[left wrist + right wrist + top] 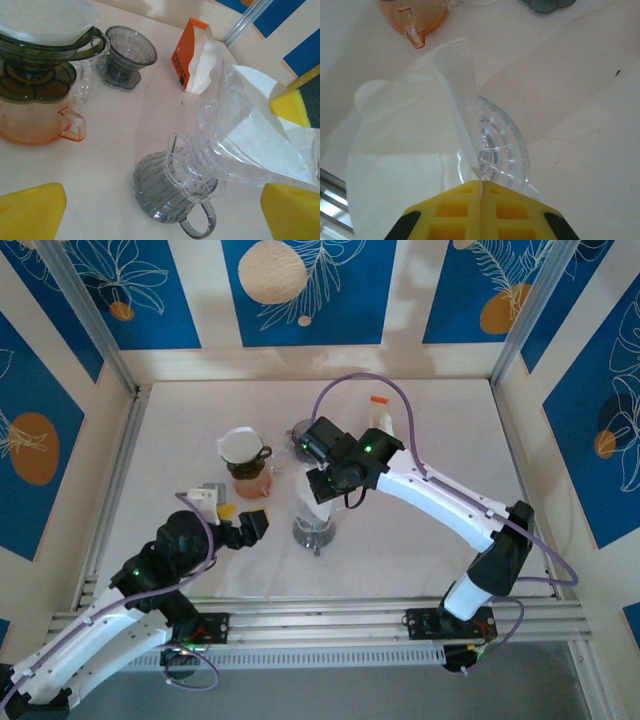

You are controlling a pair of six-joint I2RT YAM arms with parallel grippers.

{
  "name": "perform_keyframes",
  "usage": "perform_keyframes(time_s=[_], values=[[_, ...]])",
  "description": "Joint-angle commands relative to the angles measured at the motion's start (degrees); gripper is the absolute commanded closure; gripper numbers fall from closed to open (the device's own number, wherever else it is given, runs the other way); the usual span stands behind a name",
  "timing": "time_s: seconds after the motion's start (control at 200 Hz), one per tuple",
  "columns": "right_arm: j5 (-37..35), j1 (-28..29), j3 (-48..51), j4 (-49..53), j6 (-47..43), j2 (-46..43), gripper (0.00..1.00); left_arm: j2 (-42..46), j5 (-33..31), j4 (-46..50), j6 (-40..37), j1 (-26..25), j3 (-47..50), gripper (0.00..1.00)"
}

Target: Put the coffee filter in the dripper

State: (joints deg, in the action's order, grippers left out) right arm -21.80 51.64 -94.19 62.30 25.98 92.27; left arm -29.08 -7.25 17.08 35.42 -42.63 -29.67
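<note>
the coffee filter (415, 155) is pinched at its upper edge by the right claw (481, 187), whose yellow pads are pressed together on the paper with no gap seen between them. the filter hangs just below the claw and is partly lowered into the clear dripper (502, 145), which is seen directly under the fingertips, seated on a grey glass server (155, 192). from the left wrist view the paper cone appears to lie inside the dripper's wall but tilted, so the placing is judged well advanced and not finished: the filter is yet to be settled flat against the ribs and let go. the left claw (252, 527) is spread wide and holds nothing; it is kept about level with and to the left of the right claw, near the server. ahead of the right claw and to its left, an orange server (30, 127) carrying a dark dripper (40, 45) already lined with paper is seen, a small grey dripper (127, 52) beside it, and an orange filter pack (192, 60) further off. none of these is judged to block the drop.
</note>
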Motion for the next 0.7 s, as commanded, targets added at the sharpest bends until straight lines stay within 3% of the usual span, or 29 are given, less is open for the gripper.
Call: perform_keyframes(time_s=[0.0, 0.225, 0.465, 0.695], values=[[3.7, -1.4, 1.5, -0.6, -3.2, -1.2, 1.00, -2.7, 3.8, -2.7, 0.0, 0.6, -3.5, 0.00], [5.5, -2.0, 2.1, -1.7, -5.3, -0.4, 1.00, -10.1, 10.7, -5.7, 1.6, 2.3, -7.0, 0.04], [1.9, -0.6, 2.4, -1.7, -6.4, 0.7, 1.00, -19.0, 14.5, -6.1, 3.8, 4.9, -11.5, 0.13], [-1.8, 0.9, 3.7, -1.7, -7.7, 1.9, 1.00, -24.1, 16.5, -7.7, 3.4, 5.2, -12.8, 0.15]])
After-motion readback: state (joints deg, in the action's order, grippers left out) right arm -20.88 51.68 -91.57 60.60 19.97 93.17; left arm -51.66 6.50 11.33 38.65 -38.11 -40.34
